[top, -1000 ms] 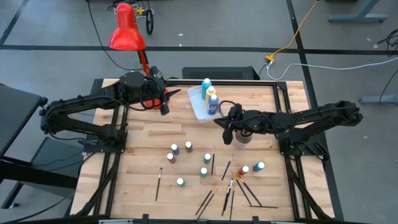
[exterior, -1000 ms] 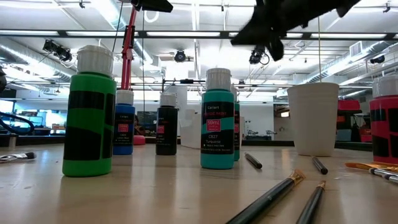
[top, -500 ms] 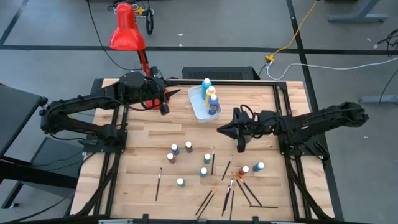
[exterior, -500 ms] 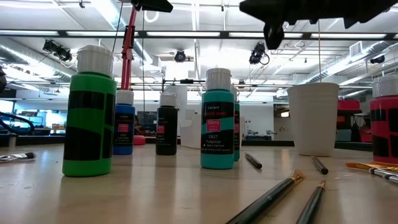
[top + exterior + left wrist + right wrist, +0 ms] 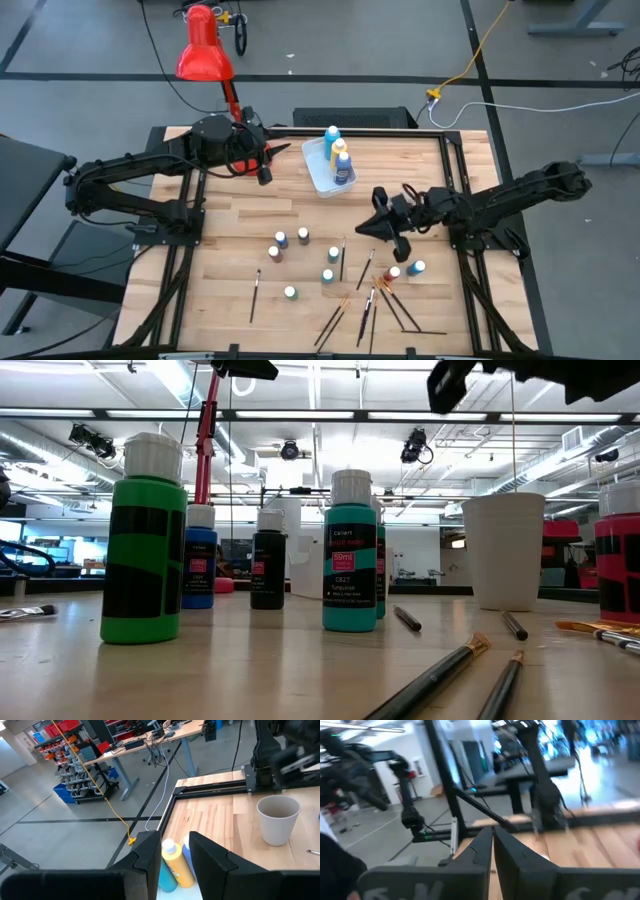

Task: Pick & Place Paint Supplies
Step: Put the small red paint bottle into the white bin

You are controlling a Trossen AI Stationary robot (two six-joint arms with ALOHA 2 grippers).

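Note:
Several white-capped paint bottles (image 5: 303, 235) stand upright on the wooden table, with thin paintbrushes (image 5: 365, 312) lying flat near the front edge. In the low view a green bottle (image 5: 143, 545) and a teal one (image 5: 351, 555) stand closest. A white tub (image 5: 322, 168) at the far middle holds a yellow bottle (image 5: 176, 862) and blue ones. My left gripper (image 5: 266, 166) hangs open beside the tub, with nothing between its fingers. My right gripper (image 5: 372, 222) is shut and hovers high over the table's middle, about level, with nothing seen in it.
A white cup (image 5: 278, 818) stands upright on the table, right of the tub and under my right arm. A red desk lamp (image 5: 203, 48) rises at the far left corner. Bare wood lies left of the standing bottles and the brushes.
My right gripper has come away from above the cup, going a little toward the near edge. It has tipped up from pointing slantwise down to about level and has stayed shut. The bottles, brushes and cup have not moved.

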